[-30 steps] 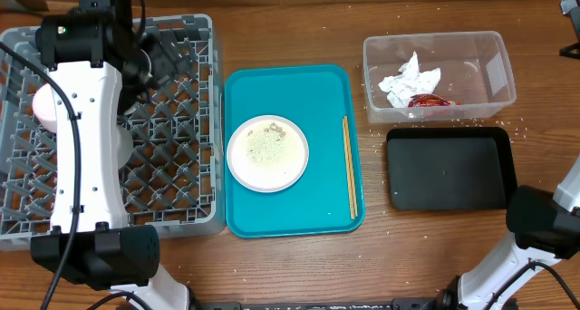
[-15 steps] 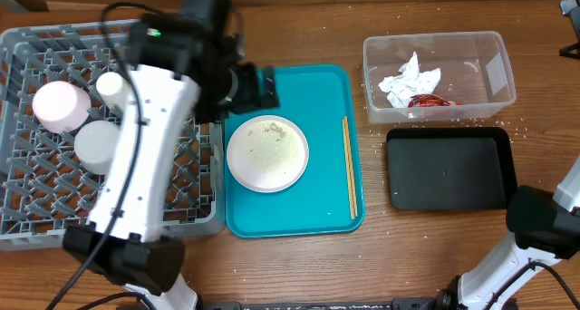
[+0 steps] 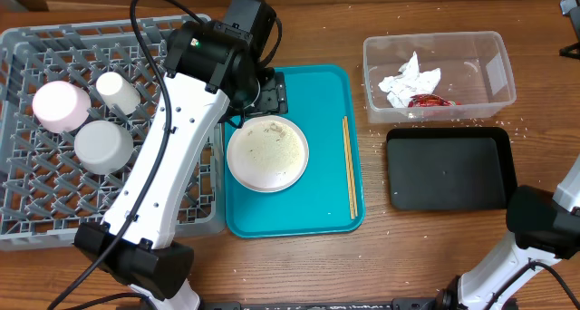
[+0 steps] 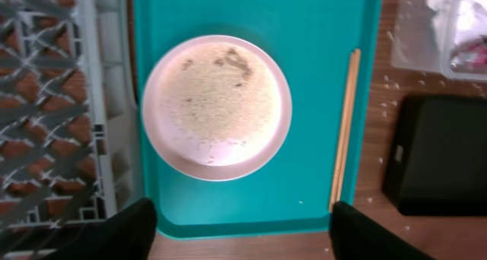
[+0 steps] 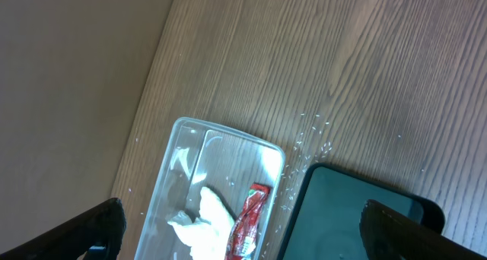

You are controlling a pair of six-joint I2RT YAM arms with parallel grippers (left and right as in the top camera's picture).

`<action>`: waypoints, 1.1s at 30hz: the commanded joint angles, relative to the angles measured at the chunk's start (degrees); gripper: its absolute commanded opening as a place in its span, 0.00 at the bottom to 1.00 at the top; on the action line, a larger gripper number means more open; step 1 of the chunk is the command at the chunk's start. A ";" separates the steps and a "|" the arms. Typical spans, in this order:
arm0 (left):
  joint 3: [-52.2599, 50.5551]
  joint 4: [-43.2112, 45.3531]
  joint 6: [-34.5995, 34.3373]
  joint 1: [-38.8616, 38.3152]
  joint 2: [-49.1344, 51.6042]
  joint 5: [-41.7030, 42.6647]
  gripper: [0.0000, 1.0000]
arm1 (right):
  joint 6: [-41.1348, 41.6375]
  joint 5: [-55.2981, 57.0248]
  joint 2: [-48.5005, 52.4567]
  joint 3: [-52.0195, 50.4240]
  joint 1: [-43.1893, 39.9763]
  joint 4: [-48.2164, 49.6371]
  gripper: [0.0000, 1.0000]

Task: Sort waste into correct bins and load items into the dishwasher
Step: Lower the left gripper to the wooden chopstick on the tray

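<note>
The left tool (image 4: pixel 242 218) hangs spread and empty over the teal tray (image 4: pixel 319 32). The grain-speckled white plate (image 4: pixel 217 108) lies on that tray, just ahead of its fingertips. The right tool (image 5: pixel 243 218) is spread too.

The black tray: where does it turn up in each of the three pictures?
Overhead: the black tray lies at the lower right, directly below the clear tub.
Left wrist: the black tray is at the right edge, under the clear tub.
Right wrist: the black tray is at the bottom, right of the clear tub.
Shared landmark: the clear tub.
</note>
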 commanded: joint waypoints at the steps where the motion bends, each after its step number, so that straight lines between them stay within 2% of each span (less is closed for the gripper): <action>1: -0.35 0.52 -0.35 -1.86 1.03 7.23 0.62 | -0.42 -0.04 0.00 0.07 -0.04 0.11 1.00; 7: -0.37 3.34 -8.13 -8.24 4.90 6.82 0.51 | -0.42 -0.04 0.00 0.07 -0.04 0.13 1.00; 14: -0.35 9.60 -14.45 -16.33 15.63 3.56 0.40 | -0.42 -0.04 0.00 0.07 -0.04 0.11 1.00; 19: -0.35 9.97 -18.56 -18.75 22.12 1.44 0.36 | -0.42 -0.04 0.00 0.07 -0.04 0.11 1.00; 20: -0.35 10.01 -20.22 -19.15 23.89 1.49 0.33 | -0.42 -0.04 0.00 0.07 -0.04 0.13 1.00; 23: -0.35 10.56 -23.37 -19.87 26.77 1.49 0.31 | -0.42 -0.04 0.00 0.07 -0.04 0.13 1.00; 33: -0.35 15.69 -26.38 -20.92 31.76 1.40 0.29 | -0.42 -0.04 0.00 0.07 -0.04 0.13 1.00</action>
